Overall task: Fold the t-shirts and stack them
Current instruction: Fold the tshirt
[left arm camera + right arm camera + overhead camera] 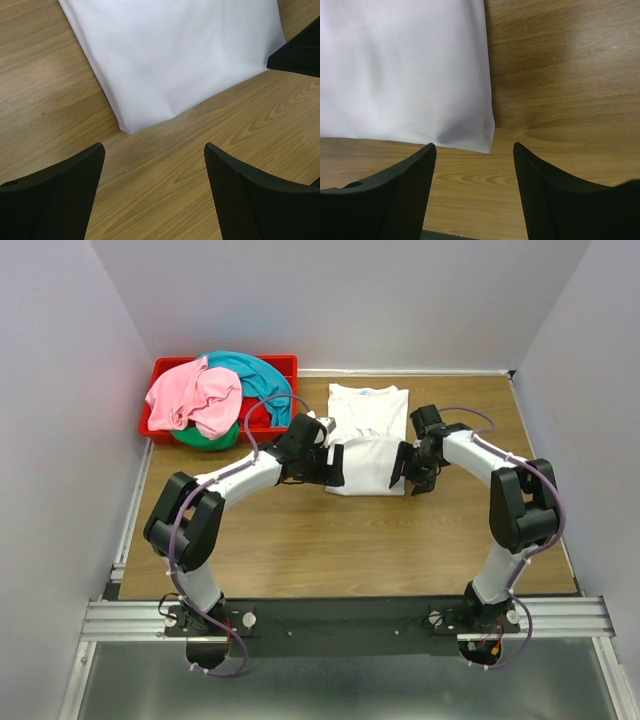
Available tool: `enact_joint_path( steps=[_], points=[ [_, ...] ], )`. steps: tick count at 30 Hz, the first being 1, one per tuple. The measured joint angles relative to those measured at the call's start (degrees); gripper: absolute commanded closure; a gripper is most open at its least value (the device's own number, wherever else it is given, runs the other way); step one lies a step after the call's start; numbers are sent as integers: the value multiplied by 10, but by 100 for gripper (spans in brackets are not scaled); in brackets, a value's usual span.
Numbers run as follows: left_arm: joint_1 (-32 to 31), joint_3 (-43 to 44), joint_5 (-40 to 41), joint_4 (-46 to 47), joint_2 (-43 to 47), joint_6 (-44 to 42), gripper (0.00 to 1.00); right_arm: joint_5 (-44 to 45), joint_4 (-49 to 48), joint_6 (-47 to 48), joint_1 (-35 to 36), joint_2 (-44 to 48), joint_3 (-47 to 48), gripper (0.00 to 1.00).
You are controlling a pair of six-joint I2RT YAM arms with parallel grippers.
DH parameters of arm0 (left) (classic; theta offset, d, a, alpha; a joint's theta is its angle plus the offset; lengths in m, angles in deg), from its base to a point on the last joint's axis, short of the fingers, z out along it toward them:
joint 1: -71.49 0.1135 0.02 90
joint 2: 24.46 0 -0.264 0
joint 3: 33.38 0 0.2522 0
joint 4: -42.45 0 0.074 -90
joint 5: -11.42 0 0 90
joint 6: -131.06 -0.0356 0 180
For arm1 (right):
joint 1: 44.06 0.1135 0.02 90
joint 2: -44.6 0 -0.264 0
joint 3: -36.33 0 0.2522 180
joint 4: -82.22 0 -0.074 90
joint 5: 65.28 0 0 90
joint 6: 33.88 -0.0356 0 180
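The white t-shirt (366,438) lies on the table, its lower half folded up. My left gripper (334,466) is open and empty just off its near left corner (127,131). My right gripper (398,469) is open and empty just off its near right corner (487,145). The white cloth fills the top of the left wrist view (175,55) and the upper left of the right wrist view (400,70). The pink t-shirt (190,397), the teal t-shirt (255,375) and the green t-shirt (207,439) lie heaped in the red bin (280,365). The red t-shirt is in the bin too.
The red bin stands at the table's far left corner. White walls close in the table on three sides. Bare wood (350,540) lies between the shirt and the arm bases. The right gripper's finger shows at the right edge of the left wrist view (300,52).
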Motion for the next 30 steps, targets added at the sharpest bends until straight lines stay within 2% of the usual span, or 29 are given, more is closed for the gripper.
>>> enact_joint_path(
  steps=[5, 20, 30],
  points=[
    [0, 0, 2, 0, -7, 11, 18, -6, -28, -8, 0, 1, -18, 41],
    [0, 0, 32, -14, -43, 36, 25, 3, -54, -13, 0, 1, -57, 63],
    [0, 7, 51, -18, -70, 49, 27, 6, -61, -13, 0, 1, -59, 65]
  ],
)
